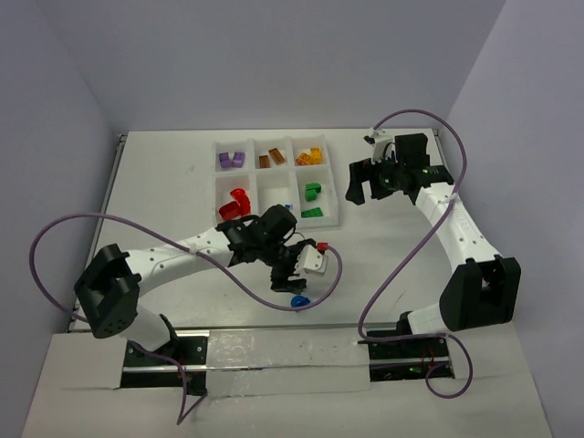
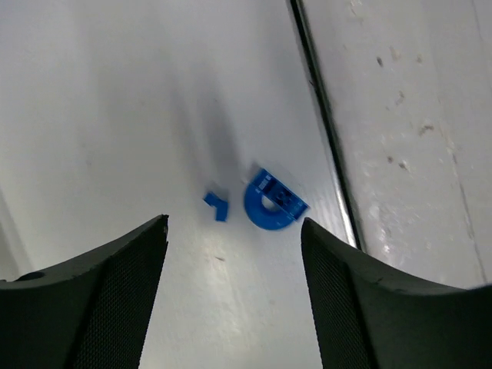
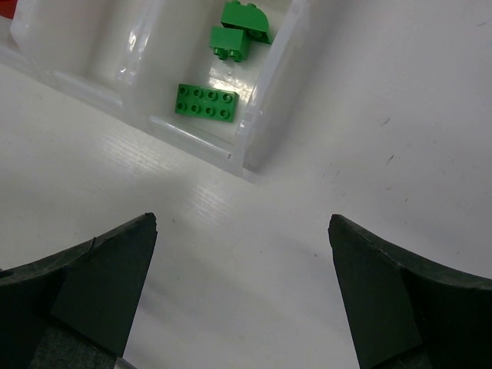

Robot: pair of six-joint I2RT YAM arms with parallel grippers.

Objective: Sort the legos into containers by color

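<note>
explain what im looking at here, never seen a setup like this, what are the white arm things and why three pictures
These are two robot arms bolted to a white table, sorting toy bricks by colour. The wide picture comes from a fixed camera above and behind them. The other two come from cameras on each wrist, so the dark shapes at the bottom are that arm's own fingers.

The left gripper is open and holds nothing; it hangs over a blue curved brick and a small blue piece lying loose on the table. The right gripper is also open and empty, near the corner of the white tray. That tray has six compartments holding purple, orange, yellow, red and green bricks.
</note>
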